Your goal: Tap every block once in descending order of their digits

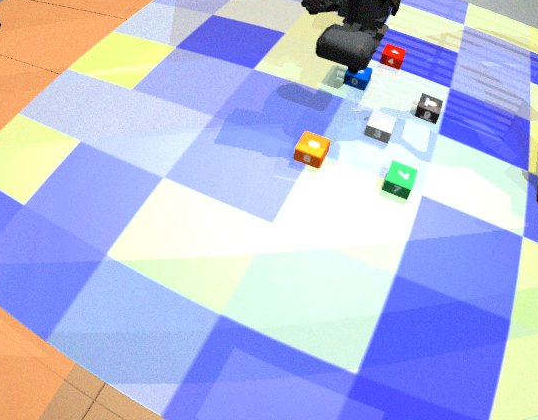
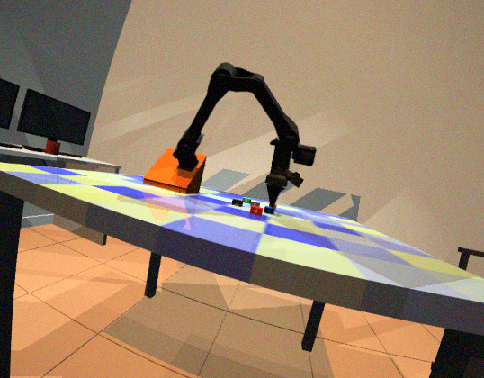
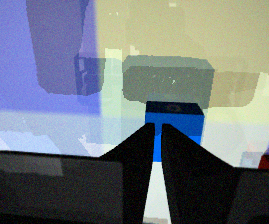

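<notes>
The gripper [image 3: 158,131], fingers pressed together on nothing, hangs directly over the blue 0 block [image 1: 358,78] (red 4 block [image 1: 393,56] just beside it), tips at its near edge.

The claw [image 3: 158,131] looks like matt black plastic, its two fingers smooth and flat-faced with no shine. Just under its tips, the blue block [image 3: 174,125] has a smooth, evenly coloured plastic-like skin, brighter on its lit face. The red block [image 1: 393,56] beside the claw looks the same, slightly glossy on top. The tabletop [image 1: 199,252] is smooth and faintly reflective, showing soft sheen across its checked squares.
</notes>
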You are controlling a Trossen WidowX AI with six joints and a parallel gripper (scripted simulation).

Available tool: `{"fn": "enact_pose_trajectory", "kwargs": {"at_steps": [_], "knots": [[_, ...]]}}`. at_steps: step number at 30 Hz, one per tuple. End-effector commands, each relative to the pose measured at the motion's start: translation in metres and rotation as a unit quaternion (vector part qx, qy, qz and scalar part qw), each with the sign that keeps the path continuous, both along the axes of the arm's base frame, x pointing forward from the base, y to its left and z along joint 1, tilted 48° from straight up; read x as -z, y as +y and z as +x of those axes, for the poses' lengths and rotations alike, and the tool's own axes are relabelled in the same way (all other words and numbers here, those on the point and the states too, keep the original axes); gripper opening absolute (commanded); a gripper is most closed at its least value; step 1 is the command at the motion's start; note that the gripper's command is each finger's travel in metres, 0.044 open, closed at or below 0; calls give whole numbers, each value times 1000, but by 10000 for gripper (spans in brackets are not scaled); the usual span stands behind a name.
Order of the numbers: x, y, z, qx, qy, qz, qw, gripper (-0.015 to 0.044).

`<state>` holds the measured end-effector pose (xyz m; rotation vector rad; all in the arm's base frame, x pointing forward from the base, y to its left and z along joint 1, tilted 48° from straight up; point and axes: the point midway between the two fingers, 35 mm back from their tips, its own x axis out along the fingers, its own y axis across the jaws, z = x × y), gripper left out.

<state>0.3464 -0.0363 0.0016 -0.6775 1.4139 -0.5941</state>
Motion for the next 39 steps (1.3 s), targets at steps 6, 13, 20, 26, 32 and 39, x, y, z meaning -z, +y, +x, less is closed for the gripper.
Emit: {"fn": "enact_pose_trajectory", "kwargs": {"at_steps": [6,13,20,26,32,39], "knots": [[4,-5,-2,1,5,-4,1000,20],[-16,17,-3,1,5,-4,1000,20],[24,99,-14,-9,7,23,1000,178],[67,180,-55,-7,11,27,1000,335],[104,235,-113,0,7,8,1000,400],[105,236,-115,0,7,7,1000,400]]}}
